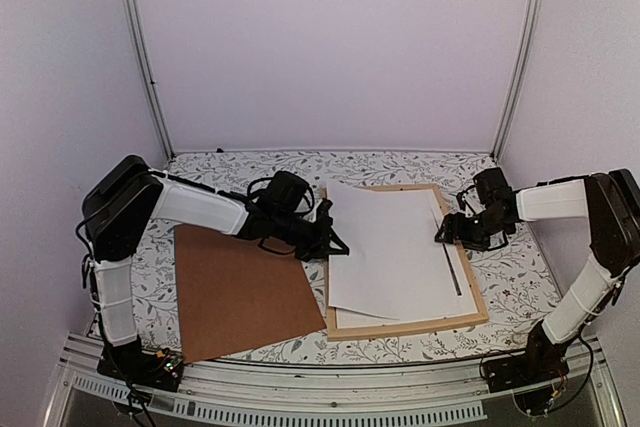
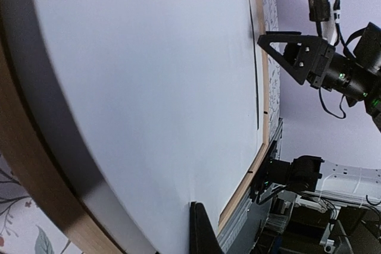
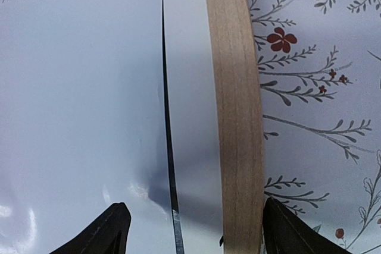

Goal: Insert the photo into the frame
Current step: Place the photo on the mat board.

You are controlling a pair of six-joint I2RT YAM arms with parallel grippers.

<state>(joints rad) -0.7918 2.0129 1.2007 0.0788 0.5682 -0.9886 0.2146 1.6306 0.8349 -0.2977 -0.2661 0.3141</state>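
Observation:
The photo (image 1: pixel 385 247) lies white back up, slightly askew, over the light wooden frame (image 1: pixel 410 327) on the table. My left gripper (image 1: pixel 335 242) is at the photo's left edge, shut on it. In the left wrist view one black finger (image 2: pixel 199 233) lies on top of the white photo (image 2: pixel 155 87), and the other finger is hidden beneath it. My right gripper (image 1: pixel 450 232) hovers open over the right side. In the right wrist view its fingers (image 3: pixel 113 230) straddle the photo's right edge (image 3: pixel 83 87) and the frame's right bar (image 3: pixel 232 117), touching neither.
A plain brown backing board (image 1: pixel 240 287) lies flat to the left of the frame, under my left arm. A white mat (image 1: pixel 350 319) shows beneath the photo inside the frame. The floral tablecloth (image 1: pixel 510 277) runs to the white walls and metal posts.

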